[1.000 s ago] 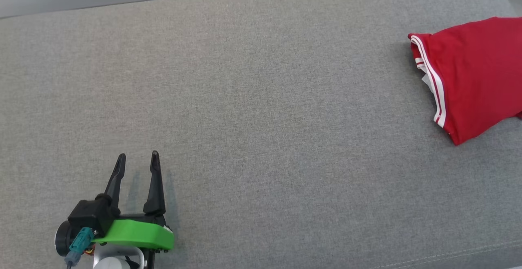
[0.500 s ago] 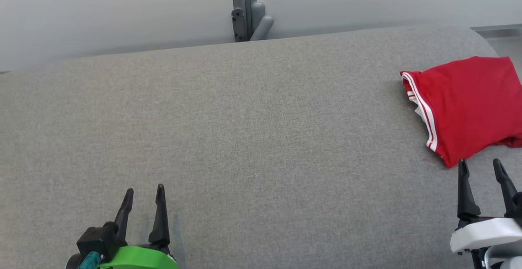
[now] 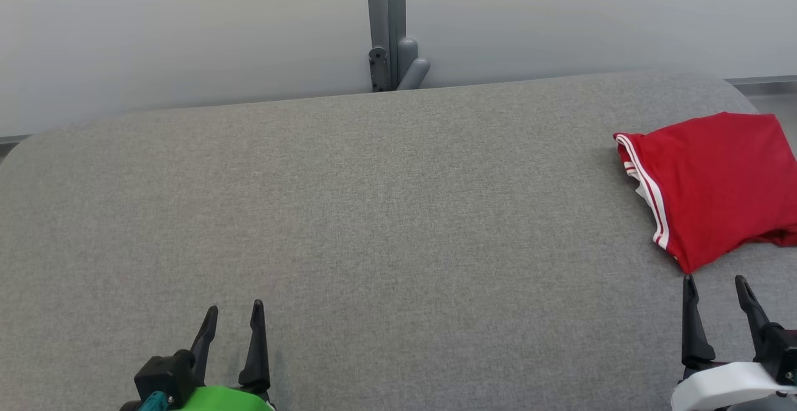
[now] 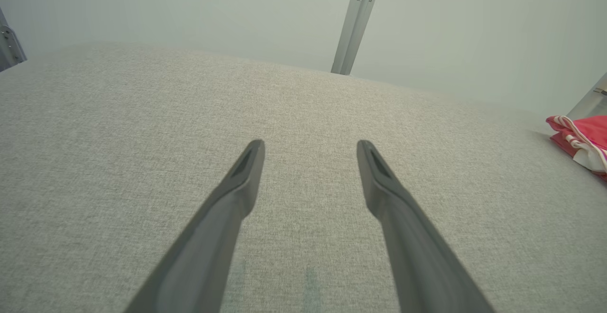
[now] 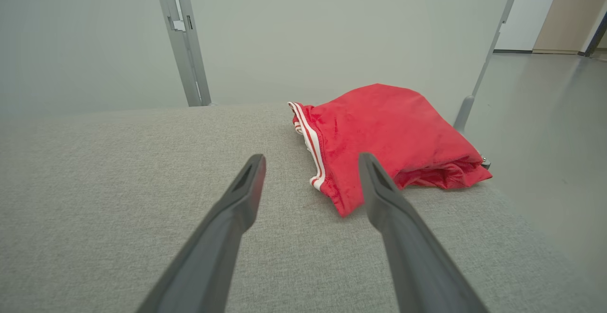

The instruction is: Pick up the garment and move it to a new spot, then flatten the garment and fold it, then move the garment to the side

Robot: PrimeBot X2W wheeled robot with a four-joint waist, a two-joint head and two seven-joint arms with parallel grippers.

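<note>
both the left gripper (image 3: pixel 235 306) and right gripper (image 3: pixel 713 279) had their two fingers spread wide, released and holding nothing, while one folded red garment (image 3: pixel 716 187) lay at the right end of the grey worktop (image 3: pixel 398 212).

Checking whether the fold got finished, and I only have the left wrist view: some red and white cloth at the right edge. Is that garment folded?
Observer: Yes, the red garment lies folded into a compact shape near the right end of the grey cushion.
Operator: Is the right gripper holding it?
Observer: No, it is open and empty, tips by the garment's near corner.
Operator: Is its far side tidy?
Observer: Bunched layers show along the edge facing the cushion's right end.
</note>
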